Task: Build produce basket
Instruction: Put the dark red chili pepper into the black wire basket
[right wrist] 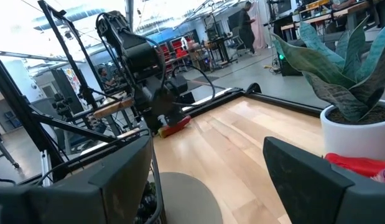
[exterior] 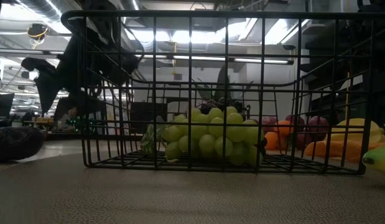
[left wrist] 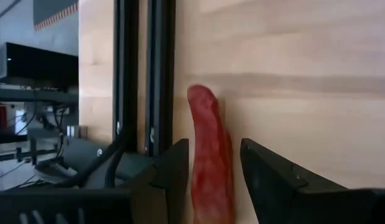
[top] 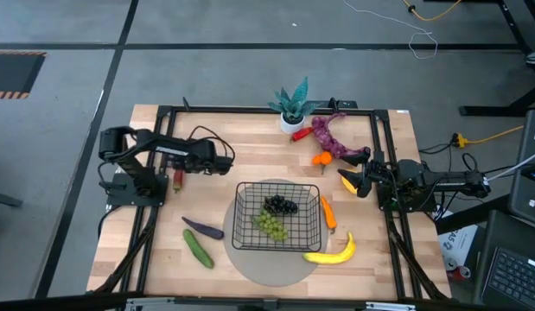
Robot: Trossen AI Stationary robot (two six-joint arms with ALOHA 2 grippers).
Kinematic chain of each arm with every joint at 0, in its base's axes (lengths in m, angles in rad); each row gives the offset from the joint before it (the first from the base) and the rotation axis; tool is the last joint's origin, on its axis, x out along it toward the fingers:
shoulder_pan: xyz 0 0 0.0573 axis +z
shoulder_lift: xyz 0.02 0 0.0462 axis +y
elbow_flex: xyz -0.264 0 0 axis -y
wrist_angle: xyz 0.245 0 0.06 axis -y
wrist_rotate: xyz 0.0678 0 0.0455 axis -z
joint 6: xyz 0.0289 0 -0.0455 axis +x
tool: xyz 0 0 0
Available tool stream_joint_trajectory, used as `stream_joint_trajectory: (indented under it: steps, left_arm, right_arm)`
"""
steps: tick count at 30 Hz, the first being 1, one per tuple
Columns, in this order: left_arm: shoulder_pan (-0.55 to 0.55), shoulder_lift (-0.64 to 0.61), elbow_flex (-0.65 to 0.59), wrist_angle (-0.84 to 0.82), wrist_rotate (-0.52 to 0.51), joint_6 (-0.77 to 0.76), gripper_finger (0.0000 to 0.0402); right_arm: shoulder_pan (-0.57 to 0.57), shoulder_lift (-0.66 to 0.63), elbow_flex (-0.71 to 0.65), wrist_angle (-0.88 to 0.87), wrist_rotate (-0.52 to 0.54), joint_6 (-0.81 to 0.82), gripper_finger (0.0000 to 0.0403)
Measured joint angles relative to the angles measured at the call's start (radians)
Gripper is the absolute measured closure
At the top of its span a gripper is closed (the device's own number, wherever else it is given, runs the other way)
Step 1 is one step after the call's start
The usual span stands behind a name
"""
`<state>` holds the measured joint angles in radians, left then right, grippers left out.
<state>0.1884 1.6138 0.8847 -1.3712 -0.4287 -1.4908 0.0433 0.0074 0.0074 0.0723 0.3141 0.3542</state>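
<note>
Basically, key relation: red sausage-shaped produce piece point(left wrist: 211, 155) lay between the left tool's point(left wrist: 214, 180) spread fingers, its long axis running straight out along the reach; nothing gripped yet as far as could be judged.
Piece location: on the bench point(top: 250, 155) at its left edge, beside the black frame rail point(left wrist: 137, 74); in the high view a small red item point(top: 175, 179) under the left tool point(top: 222, 161).
Nearer arm: left, clearly; right tool point(top: 352, 183) was well apart, near the right edge, open and empty.
Basket point(top: 278, 216): centre front on a round grey disc point(top: 250, 259), holding green grapes point(top: 270, 225) and dark grapes point(top: 281, 205).
Still outside: eggplant point(top: 203, 228), cucumber point(top: 197, 248), banana point(top: 333, 253), carrot point(top: 328, 212), purple string point(top: 334, 140).
Obstacles: rail close alongside the piece; path to the basket looked free.
</note>
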Motion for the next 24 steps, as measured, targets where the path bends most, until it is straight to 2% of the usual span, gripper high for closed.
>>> stream_joint_trajectory:
  steps: [6, 10, 15, 24]
  left_arm:
    - [-0.008, 0.012, -0.076, 0.015, 0.134, -0.054, 0.0262]
    - [-0.016, 0.008, -0.156, 0.136, 0.213, -0.047, 0.0262]
    - [-0.015, 0.003, -0.205, 0.286, 0.213, -0.001, 0.0262]
    - [-0.011, 0.006, -0.197, 0.310, 0.202, 0.103, 0.0262]
  right_arm:
    - [0.000, 0.000, 0.000, -0.010, -0.001, 0.002, 0.0093]
    - [0.000, 0.000, 0.000, -0.011, -0.001, -0.005, 0.0093]
    - [0.000, 0.000, 0.000, -0.011, -0.001, -0.020, 0.0093]
    - [0.000, 0.000, 0.000, -0.011, -0.001, -0.019, 0.0093]
